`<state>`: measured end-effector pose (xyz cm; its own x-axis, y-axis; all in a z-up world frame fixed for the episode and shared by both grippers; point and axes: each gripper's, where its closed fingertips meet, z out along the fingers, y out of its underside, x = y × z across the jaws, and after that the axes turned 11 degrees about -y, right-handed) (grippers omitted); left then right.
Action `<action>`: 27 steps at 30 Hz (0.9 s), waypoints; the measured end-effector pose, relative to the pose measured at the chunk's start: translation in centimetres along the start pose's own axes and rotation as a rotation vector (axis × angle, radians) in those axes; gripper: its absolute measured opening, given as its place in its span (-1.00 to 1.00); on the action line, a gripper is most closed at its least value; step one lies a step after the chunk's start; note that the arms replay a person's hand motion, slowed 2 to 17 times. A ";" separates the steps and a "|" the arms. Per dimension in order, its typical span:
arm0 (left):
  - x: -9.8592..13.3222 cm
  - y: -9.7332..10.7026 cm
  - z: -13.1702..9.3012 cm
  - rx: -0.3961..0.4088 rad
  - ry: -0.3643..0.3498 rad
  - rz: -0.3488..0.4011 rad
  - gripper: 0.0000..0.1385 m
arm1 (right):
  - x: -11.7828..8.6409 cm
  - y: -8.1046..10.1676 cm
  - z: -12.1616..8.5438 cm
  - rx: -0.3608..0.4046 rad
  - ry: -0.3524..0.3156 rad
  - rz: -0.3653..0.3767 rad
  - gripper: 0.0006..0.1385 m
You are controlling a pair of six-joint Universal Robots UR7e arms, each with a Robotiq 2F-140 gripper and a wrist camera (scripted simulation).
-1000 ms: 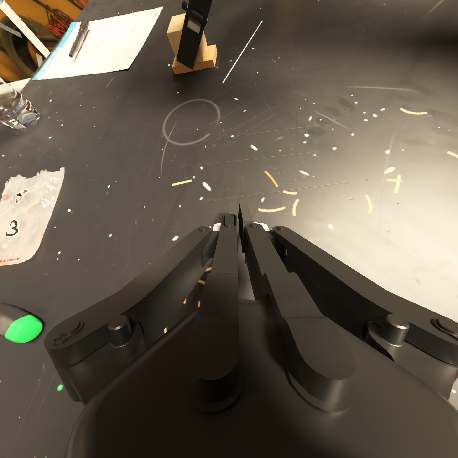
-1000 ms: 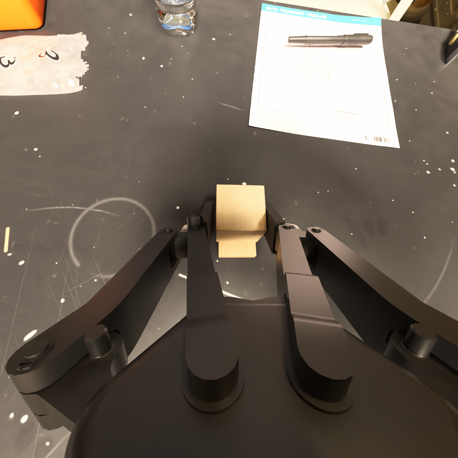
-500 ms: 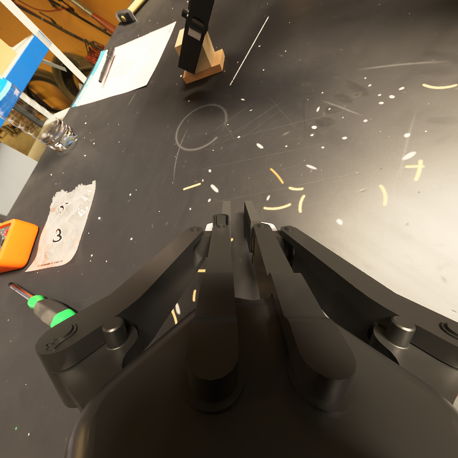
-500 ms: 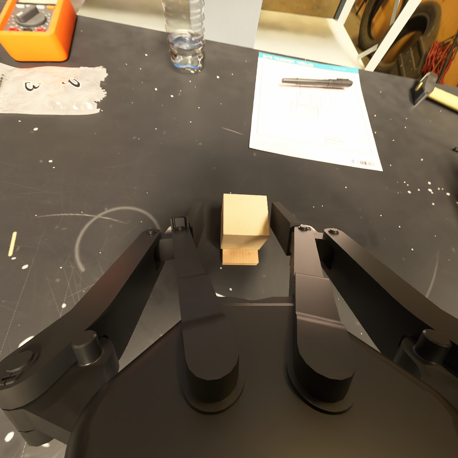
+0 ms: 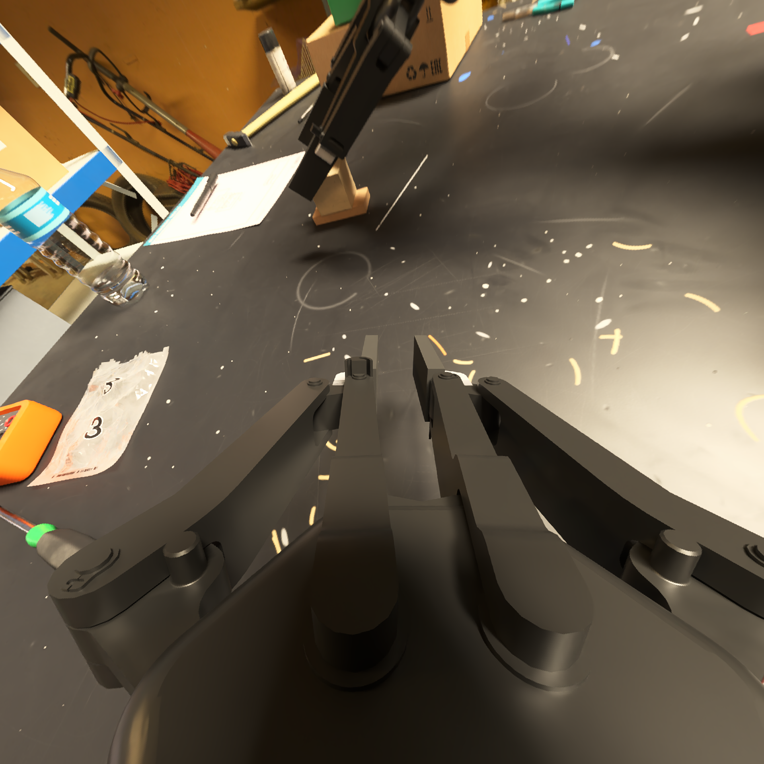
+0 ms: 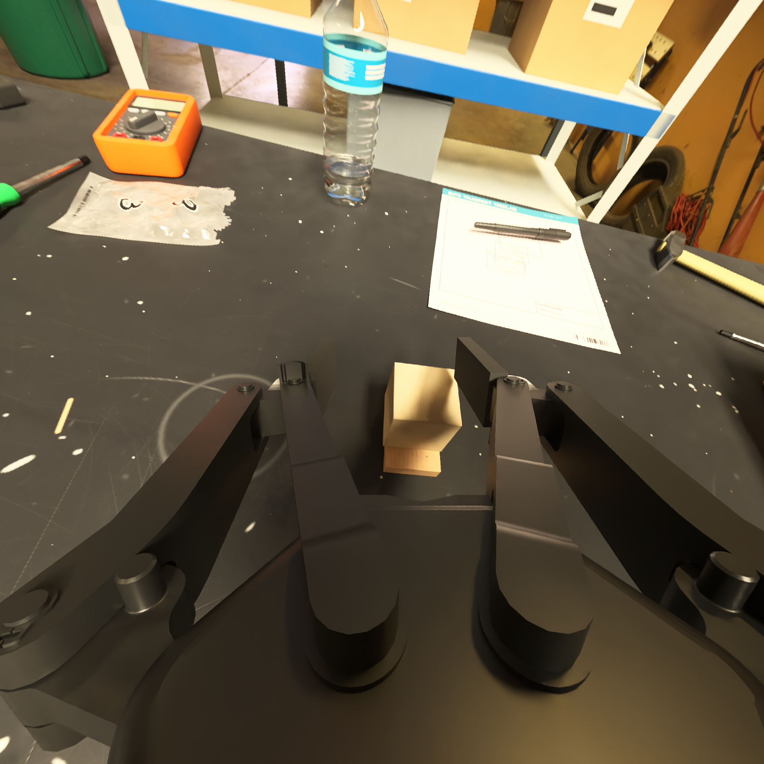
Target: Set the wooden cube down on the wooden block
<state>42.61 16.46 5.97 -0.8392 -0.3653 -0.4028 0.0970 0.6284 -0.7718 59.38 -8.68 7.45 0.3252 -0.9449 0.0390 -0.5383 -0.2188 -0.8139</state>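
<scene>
The wooden cube (image 6: 421, 399) sits on the wooden block (image 6: 411, 462) between the right gripper (image 6: 397, 355)'s spread, clear fingers, a printed sheet (image 6: 516, 273) at one o'clock, a labelled bottle (image 6: 351, 111) at twelve; the left gripper (image 5: 395, 351) hangs slightly parted, empty.

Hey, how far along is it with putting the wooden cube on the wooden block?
Done, by the look of it: the wooden cube sits on the wooden block. In hand: nothing. The right gripper is open, fingers clear of the cube's sides, and the left gripper is empty, slightly open over bare table. Left: probably only backing the right gripper away without nudging the stack.
</scene>
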 end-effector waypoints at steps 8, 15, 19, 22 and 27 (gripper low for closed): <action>-1.2 -2.7 -3.4 0.116 -0.018 -0.088 -0.62 | -0.8 -1.4 -0.6 0.084 -0.022 -0.026 0.09; -3.7 -4.1 -6.7 0.193 -0.105 -0.145 -0.62 | -1.4 -2.2 -1.0 0.142 -0.048 -0.034 0.07; -5.8 -4.2 -8.5 0.206 -0.181 -0.177 -0.62 | -1.6 -2.3 -1.0 0.159 -0.064 -0.028 0.06; -7.4 -3.9 -9.7 0.196 -0.244 -0.200 -0.62 | -1.6 -2.4 -1.0 0.165 -0.074 -0.018 0.06; -10.1 -2.3 -11.1 0.129 -0.342 -0.230 -0.62 | -1.7 -2.4 -1.0 0.169 -0.087 -0.001 0.06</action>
<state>44.91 26.32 17.31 -0.6234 -0.7058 -0.3363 0.0123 0.4213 -0.9069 59.35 -6.85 9.89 0.3959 -0.9183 -0.0047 -0.4022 -0.1688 -0.8999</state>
